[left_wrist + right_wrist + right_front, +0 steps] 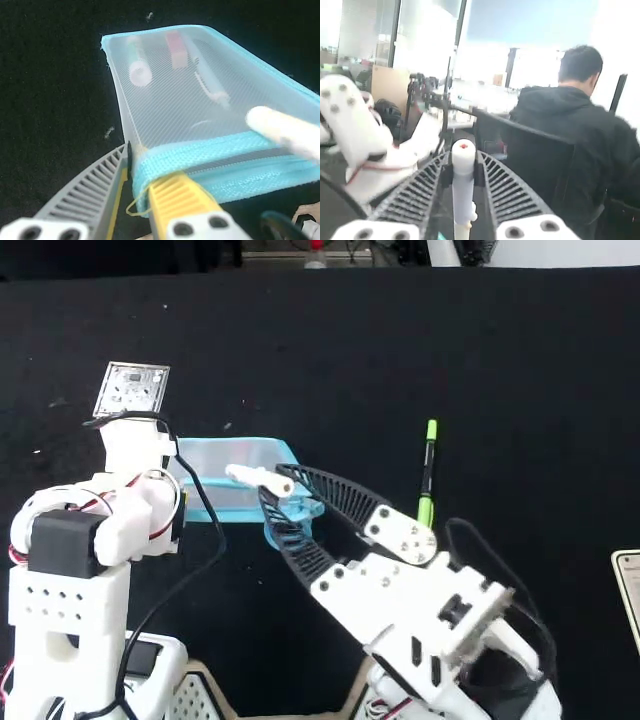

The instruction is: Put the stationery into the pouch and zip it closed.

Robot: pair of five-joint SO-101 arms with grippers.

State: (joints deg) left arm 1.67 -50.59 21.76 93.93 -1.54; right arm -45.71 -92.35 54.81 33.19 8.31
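Sliding the white marker (245,476) in cleanly means tipping its end down into the pouch (165,95) mouth; the right gripper (276,485) has its fingers clamped on the marker just above that mouth. The left gripper (136,165), fingers pinched on the pouch's zip corner, should brace it. A green pen (427,475) lies on the desk (520,360), well apart from the pouch.
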